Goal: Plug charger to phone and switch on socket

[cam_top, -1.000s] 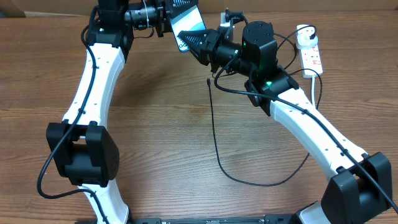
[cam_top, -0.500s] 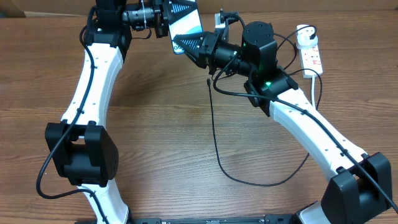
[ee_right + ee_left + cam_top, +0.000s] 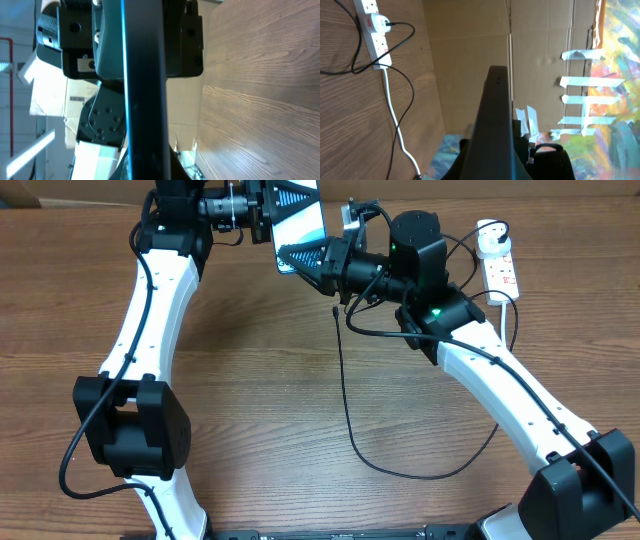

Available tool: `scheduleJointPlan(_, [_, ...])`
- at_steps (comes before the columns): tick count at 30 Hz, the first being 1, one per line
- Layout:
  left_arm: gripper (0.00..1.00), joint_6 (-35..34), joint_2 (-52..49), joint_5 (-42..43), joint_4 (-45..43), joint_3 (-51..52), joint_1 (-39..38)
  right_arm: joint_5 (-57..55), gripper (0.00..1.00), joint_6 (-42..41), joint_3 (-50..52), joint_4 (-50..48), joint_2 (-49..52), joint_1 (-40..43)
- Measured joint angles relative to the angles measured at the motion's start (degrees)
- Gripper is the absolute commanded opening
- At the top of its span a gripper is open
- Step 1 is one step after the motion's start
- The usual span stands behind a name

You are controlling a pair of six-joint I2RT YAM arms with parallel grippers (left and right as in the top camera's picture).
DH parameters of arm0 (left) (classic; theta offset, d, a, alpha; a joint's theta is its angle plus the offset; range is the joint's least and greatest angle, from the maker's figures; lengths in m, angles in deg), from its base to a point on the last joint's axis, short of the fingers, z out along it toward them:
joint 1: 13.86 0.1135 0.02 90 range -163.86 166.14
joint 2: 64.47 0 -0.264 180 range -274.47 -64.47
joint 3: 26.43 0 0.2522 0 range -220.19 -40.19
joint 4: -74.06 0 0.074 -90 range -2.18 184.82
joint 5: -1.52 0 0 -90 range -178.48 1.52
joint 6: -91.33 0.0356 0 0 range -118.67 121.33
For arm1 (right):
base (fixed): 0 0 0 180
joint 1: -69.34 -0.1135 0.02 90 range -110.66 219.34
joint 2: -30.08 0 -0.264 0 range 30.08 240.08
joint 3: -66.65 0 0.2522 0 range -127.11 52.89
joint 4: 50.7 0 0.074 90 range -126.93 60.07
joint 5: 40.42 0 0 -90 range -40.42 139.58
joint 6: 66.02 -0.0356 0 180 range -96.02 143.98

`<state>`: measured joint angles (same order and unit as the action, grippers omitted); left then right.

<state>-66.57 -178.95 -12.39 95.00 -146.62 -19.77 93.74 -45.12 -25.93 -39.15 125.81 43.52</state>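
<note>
Overhead, the slim rectangular phone with a light blue-teal screen (image 3: 302, 222) is at 12 o'clock, clamped by both the left gripper (image 3: 272, 208) and the right gripper (image 3: 297, 256). The thin black charger cable (image 3: 345, 400) lies loose on the brown wooden table (image 3: 250, 380), and the narrow white power strip (image 3: 502, 272) is at 2 o'clock. In the left wrist view the phone (image 3: 496, 125) stands edge-on with the power strip (image 3: 374, 30) at 10 o'clock, and in the right wrist view its dark edge (image 3: 142, 75) fills the centre.

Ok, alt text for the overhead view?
A lit phone is gripped between the left gripper and right gripper, both shut on it. The black charger cable lies on the wooden table, its tip unplugged, its adapter in the white power strip.
</note>
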Motion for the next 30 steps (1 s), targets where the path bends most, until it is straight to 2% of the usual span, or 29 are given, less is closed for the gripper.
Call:
scheduleJointPlan(5, [0.04,1.8,0.0,0.0,0.0,0.0,-0.5,3.6,0.07,3.3,0.0,1.6,0.0,1.8])
scheduleJointPlan(8, [0.04,3.0,-0.1,-0.4,0.9,0.0,-0.8,4.4,0.18,5.4,0.0,2.6,0.0,2.2])
scheduleJointPlan(11, [0.04,3.7,-0.1,-3.3,5.3,0.0,-0.7,4.5,0.31,6.9,0.2,3.9,0.0,2.8])
scheduleJointPlan(17, [0.04,3.8,-0.1,-12.3,17.4,0.0,0.6,4.3,0.45,10.7,0.9,8.5,0.8,4.6])
scheduleJointPlan(22, [0.04,4.6,-0.1,-16.7,22.5,0.0,1.4,2.7,0.49,14.1,0.9,14.4,0.9,5.9])
scheduleJointPlan(30, [0.04,10.1,-0.1,-20.1,31.4,0.0,3.0,-2.8,0.52,22.5,0.6,25.9,0.8,6.8])
